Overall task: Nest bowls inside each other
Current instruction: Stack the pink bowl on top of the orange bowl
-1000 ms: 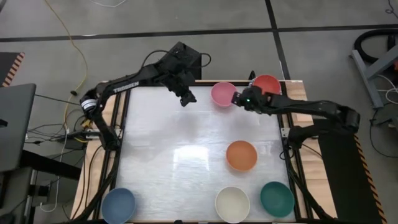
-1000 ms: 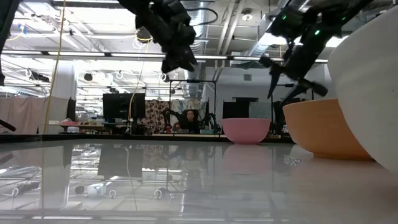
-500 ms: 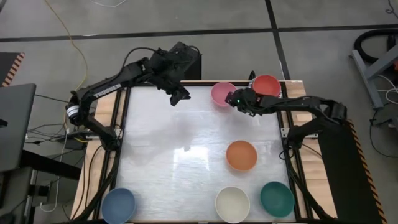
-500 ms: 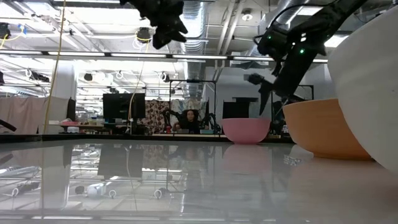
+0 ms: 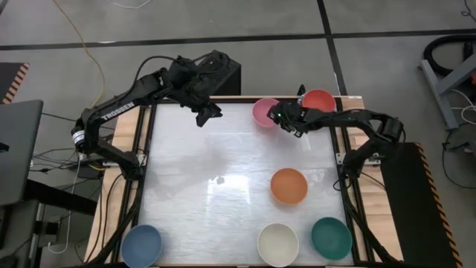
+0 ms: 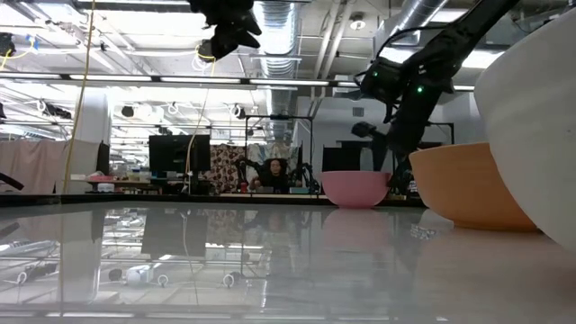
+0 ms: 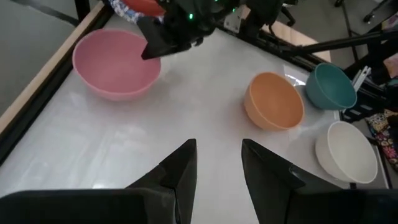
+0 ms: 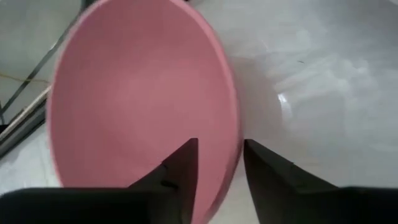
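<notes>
Along the near edge of the table [image 5: 223,223], as seen from above, three bowls are set: a blue bowl [image 5: 141,245] at the left corner, a cream bowl [image 5: 277,243] right of centre, and a teal bowl [image 5: 331,237] just beside it at the right. Farther in, an orange bowl [image 5: 288,186] is placed alone on the right half, apart from the others. At the far edge a pink bowl [image 5: 265,112] is found, with a red bowl [image 5: 319,100] near it towards the right corner. None of the six bowls is nested in another.

The right gripper [image 5: 281,117] is positioned at the pink bowl's right rim. In the right wrist view its fingers [image 8: 180,174] are seen straddling that rim, one inside the bowl and one outside, with a gap between them; whether the rim is pinched cannot be told.

The left gripper [image 5: 206,113] is held above the far left part of the table, well apart from every bowl. Its fingers [image 7: 183,171] are parted a little and nothing is held between them.

Beyond the table, a seated person [image 6: 272,173] is visible in the room.
</notes>
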Controlling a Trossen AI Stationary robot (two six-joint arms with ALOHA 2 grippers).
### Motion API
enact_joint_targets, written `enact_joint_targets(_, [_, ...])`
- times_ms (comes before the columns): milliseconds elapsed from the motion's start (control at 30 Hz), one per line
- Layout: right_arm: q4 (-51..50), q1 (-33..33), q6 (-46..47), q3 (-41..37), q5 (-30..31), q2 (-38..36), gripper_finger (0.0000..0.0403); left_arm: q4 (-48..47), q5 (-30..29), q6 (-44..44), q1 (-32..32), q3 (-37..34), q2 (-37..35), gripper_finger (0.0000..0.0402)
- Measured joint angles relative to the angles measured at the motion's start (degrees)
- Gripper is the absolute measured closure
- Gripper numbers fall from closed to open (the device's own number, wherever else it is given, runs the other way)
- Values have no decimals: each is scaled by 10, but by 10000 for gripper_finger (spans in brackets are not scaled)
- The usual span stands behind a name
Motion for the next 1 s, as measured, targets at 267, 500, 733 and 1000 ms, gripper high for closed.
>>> enact_joint_targets(267, [-14, -7, 25, 0, -20, 6, 362, -15, 0, 15, 0, 0, 0, 286])
enact_joint_targets(500, [-17, -7, 32, 0, -35, 5, 382, -15, 0, 12, 0, 0, 0, 286])
enact_joint_targets(733, [-19, -2, 23, 0, -52, -4, 394, -25, 0, 9, 0, 0, 1, 286])
enact_joint_targets(1000, [-97, -3, -32, 38, -64, -18, 394, -40, 2, 9, -4, 0, 1, 286])
